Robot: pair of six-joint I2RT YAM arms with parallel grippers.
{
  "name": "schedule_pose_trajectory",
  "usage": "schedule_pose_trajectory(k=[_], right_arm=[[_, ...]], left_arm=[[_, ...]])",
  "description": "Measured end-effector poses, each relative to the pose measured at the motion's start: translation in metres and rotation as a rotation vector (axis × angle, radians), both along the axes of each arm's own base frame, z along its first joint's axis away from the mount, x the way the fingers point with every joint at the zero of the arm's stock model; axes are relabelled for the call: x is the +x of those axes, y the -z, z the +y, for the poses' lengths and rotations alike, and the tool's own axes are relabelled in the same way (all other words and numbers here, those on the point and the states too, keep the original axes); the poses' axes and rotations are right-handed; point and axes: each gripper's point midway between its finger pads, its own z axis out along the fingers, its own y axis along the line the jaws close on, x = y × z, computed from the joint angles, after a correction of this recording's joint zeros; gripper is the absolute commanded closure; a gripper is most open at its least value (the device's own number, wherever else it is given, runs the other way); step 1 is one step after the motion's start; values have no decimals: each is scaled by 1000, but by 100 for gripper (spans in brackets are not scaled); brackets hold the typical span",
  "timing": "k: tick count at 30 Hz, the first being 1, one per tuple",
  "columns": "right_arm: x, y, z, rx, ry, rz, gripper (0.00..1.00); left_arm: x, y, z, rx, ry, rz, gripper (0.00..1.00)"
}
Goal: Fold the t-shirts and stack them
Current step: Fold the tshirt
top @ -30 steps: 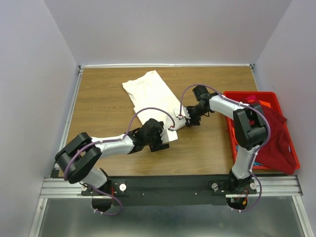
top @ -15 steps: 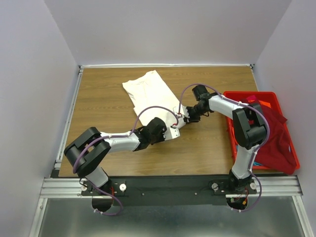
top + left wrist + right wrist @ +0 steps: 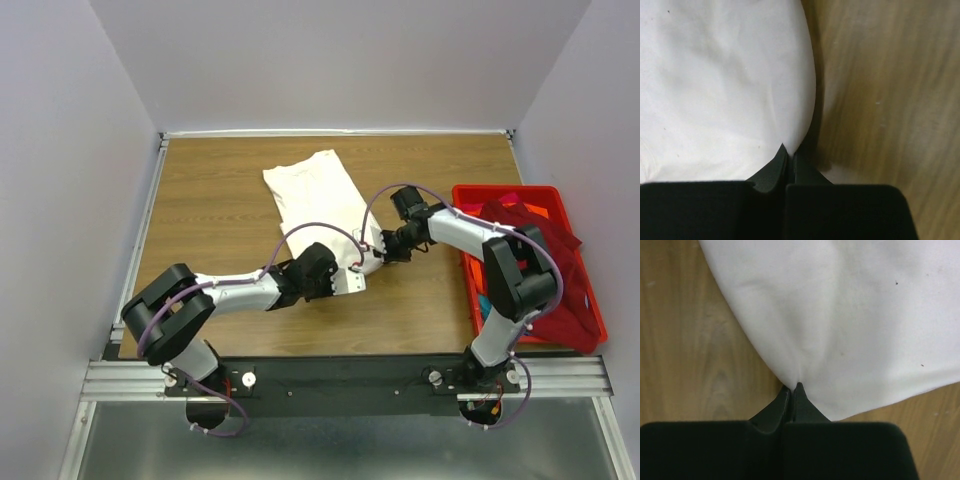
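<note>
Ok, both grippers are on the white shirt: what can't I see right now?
- Top view: near edge of the white shirt, under the left gripper and right gripper.
- Top view: how many shirts the red crate holds; the right arm covers part.
- Wrist views: collar and sleeves, cut off by frame edges.

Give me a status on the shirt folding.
Done: nothing yet; no folded stack shows on the table. In hand: the cream-white t-shirt lies on the wood, with the left gripper and right gripper each shut on its near edge. Left: fold it, then the dark red t-shirt and the other cloth heaped in the red crate.
</note>
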Motion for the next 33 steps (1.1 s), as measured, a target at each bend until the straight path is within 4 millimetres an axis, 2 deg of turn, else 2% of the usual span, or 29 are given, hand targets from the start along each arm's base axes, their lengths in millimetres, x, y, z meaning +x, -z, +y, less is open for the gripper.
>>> schedule_pose_trajectory(k=[6,12,17,21,24,27,29,33], right_arm=[[-58,-7,-23,-65,43,107,99],[-108,-34,-43,-62,110,148,99],[-115,-51,-45,-39,185,150,99],[-104,-64,-43,-39,241,144,99],[-78,-86,-34,-16,272,99,99],[-49,-110,-22,13,299,49,99],[-28,-124,-14,32,316,17,99],[10,-131,-4,42,357,5,99]], left_arm=[[-47,-21,-24,-84,180,36,100],[-77,-39,-40,-145,294,58,100],[-80,-49,-41,-170,307,48,100],[-78,-53,-38,-166,299,34,100],[-69,-65,-33,-177,275,-14,100],[-48,-88,-26,-206,233,-111,100],[-27,-100,-18,-215,194,-181,100],[16,-111,2,-214,100,-264,100]])
